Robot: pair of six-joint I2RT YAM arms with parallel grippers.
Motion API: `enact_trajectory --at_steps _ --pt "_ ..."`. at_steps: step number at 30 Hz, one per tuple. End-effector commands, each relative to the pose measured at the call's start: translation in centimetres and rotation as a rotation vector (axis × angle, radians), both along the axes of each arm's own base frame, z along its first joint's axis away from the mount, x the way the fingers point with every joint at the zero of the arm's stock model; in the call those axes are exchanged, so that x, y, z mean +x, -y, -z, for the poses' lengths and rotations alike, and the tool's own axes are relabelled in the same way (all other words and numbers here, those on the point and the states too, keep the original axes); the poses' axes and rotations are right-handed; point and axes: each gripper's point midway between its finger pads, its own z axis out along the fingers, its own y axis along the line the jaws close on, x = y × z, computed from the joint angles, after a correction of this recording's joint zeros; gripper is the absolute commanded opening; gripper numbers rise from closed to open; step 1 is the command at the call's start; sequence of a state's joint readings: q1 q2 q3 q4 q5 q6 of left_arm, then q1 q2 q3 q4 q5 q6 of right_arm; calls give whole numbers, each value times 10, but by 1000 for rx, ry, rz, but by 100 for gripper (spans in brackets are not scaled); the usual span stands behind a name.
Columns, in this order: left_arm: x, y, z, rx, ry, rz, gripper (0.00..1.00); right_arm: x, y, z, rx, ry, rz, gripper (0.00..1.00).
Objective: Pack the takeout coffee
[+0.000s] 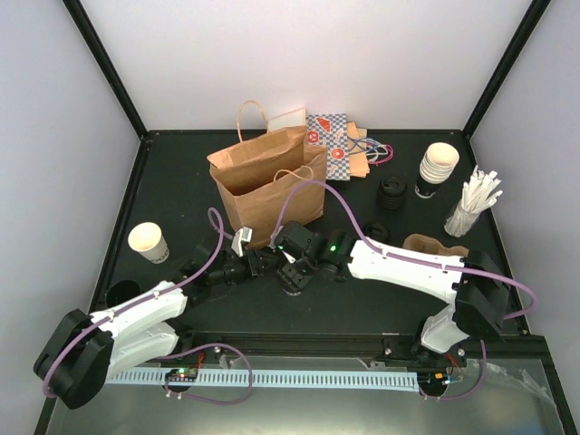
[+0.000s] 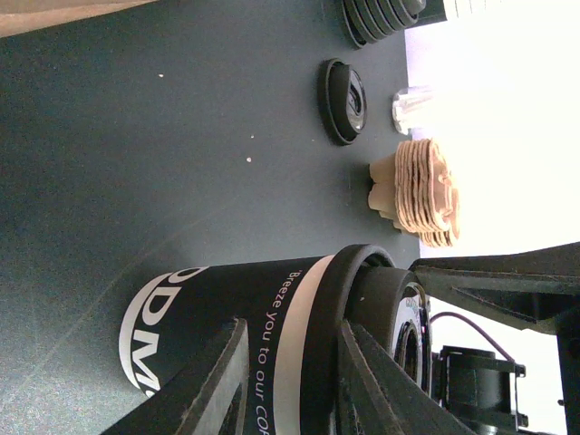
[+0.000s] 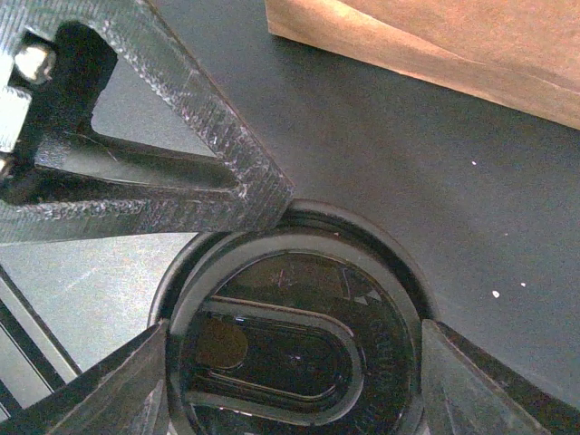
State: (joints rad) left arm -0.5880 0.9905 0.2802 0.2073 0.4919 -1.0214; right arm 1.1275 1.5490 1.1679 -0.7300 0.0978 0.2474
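Both arms meet over the middle of the table (image 1: 362, 304), and the takeout coffee (image 2: 227, 299) stands upright exactly there, between the two tools. The left gripper (image 2: 293, 324) comes to it from the side. Its two fingers (image 2: 213, 381) lie close together by the dark wall of the cup and the rim of the black lid (image 3: 290, 362), both on the near side, so this tool is not clamped around the cup. The right gripper (image 3: 294, 331) hangs directly above the cup and looks straight down on the lid. Its jaws stand wide, one at each side of the lid, and both touch the rim, so as far as I can see it grips the coffee by the lid. One finger of the left tool passes just beside the lid's edge in that view. I cannot tell if the base of the cup rests on the table. Just beyond both tools stands a brown paper bag (image 1: 267, 186). Past the tip of the left gripper lie a loose black lid (image 2: 344, 101) and a stack of brown cardboard pieces (image 2: 421, 190). Well to the outer side of the left arm stands an open white cup (image 1: 148, 242).
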Motion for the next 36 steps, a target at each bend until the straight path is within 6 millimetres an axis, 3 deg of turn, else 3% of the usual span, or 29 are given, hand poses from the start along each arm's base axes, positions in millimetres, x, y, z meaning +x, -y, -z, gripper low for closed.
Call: enact_trajectory --at_steps 1,9,16,20,29,36 --pt "-11 2 15 43 -37 44 29 -60 66 75 -341 -308 -28 61" --pt "-26 -7 48 126 -106 41 27 -60 73 84 -414 -300 -24 61" --pt "-27 -14 56 171 -110 26 27 -62 80 92 -468 -293 -21 61" --pt "-28 -11 52 155 -102 37 27 -61 84 95 -503 -270 -8 61" --pt "-39 -8 15 64 -59 74 41 -65 74 99 -429 -294 -5 60" --pt "-55 -6 20 28 -92 127 39 -65 70 97 -417 -295 -6 60"
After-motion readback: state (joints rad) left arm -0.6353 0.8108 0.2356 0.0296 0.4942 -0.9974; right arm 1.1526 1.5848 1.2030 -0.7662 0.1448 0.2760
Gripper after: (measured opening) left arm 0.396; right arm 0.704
